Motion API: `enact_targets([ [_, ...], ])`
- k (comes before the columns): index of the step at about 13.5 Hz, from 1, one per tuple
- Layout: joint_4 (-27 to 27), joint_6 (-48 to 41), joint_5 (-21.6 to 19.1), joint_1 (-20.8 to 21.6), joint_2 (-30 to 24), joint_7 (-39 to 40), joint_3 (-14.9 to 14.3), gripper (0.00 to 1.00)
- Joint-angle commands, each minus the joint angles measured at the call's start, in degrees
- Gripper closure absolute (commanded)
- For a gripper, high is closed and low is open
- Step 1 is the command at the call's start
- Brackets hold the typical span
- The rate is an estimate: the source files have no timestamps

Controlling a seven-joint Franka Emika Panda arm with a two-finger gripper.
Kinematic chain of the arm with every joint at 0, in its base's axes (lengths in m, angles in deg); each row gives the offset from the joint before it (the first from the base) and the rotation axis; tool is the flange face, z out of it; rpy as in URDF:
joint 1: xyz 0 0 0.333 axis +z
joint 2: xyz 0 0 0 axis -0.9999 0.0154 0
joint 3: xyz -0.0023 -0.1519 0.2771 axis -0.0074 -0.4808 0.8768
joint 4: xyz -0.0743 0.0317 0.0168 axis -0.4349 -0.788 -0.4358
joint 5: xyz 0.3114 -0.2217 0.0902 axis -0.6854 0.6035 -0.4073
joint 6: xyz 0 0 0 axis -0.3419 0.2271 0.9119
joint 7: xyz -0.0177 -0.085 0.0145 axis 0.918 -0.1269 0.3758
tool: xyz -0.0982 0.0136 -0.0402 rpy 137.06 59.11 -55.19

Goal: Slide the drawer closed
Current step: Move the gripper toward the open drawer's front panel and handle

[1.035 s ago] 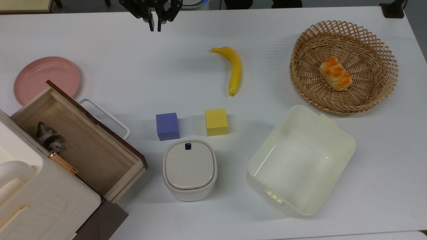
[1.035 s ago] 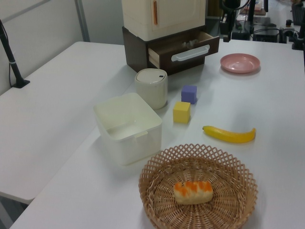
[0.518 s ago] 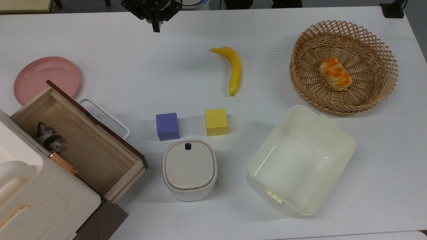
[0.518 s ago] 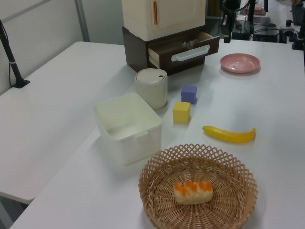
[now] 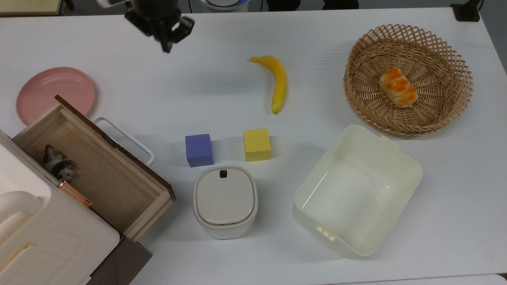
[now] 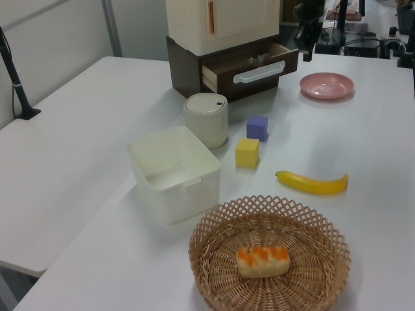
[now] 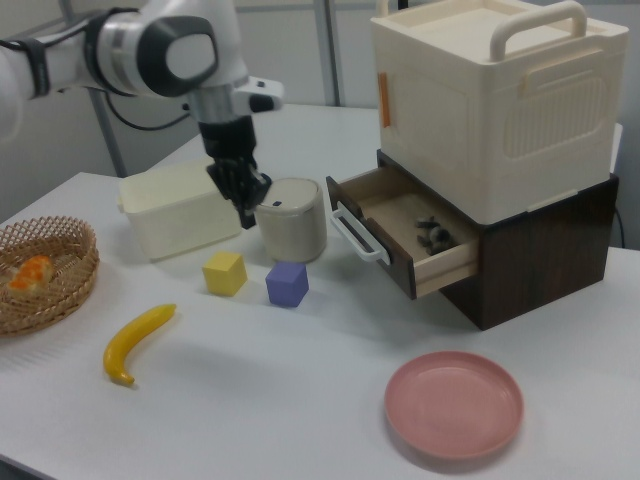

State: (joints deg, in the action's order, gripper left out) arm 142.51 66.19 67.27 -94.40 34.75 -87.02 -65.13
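Observation:
The drawer stands pulled out of the dark cabinet at the top view's lower left. It is a light-wood box with a dark brown front panel and a white loop handle. A small black-and-white toy figure lies inside it. The drawer and its handle face left in the right view, and the drawer also shows in the left view. My gripper hangs shut and empty over bare table near the far edge, well apart from the handle. In the right view the gripper points down in front of the lidded container.
A pink plate lies beside the drawer. A purple cube, a yellow cube and a lidded white container sit mid-table. A banana, a cream bin and a basket with bread are to the top view's right.
The fingers have come together from a slight gap. The gripper has moved toward the top view's left and a little lower. The drawer has not moved.

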Motion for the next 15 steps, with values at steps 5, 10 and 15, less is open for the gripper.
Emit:
enact_targets([
  [5, -1.41, 12.4, -0.48, -5.08, 9.44, -10.84, -0.13, 1.0],
  [10, -1.59, 25.57, -0.22, -8.33, 15.6, -15.5, -0.22, 1.0],
  [15, -1.68, 34.46, 2.75, -9.3, 19.64, -19.63, -0.66, 1.0],
])
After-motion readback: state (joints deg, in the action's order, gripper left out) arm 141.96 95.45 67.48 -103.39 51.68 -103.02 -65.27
